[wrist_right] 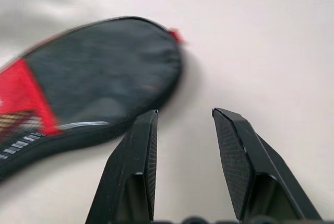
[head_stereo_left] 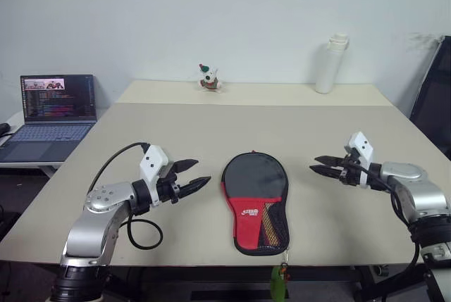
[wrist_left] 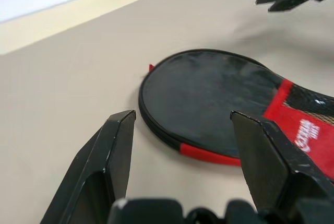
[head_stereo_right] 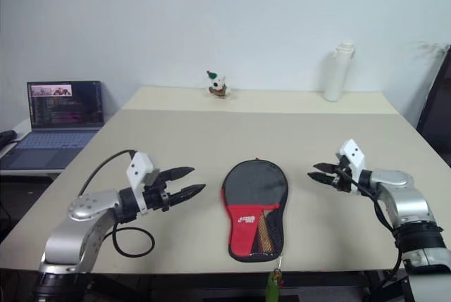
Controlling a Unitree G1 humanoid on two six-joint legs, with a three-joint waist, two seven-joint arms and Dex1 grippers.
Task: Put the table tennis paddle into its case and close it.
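Plain white wall behind beige table, black chair to the right

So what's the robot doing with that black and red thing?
Nothing is being held yet. The case lies flat on the table, its green tag dangling over the near edge. The left gripper and right gripper hang on either side of it, fingers open, touching nothing. Farther back are a white bottle, a small toy and a laptop.

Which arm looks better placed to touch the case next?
Roughly even, leaning left. The left tool hovers open beside the case, pointing at its round end. The right tool is also open but seems slightly farther off.
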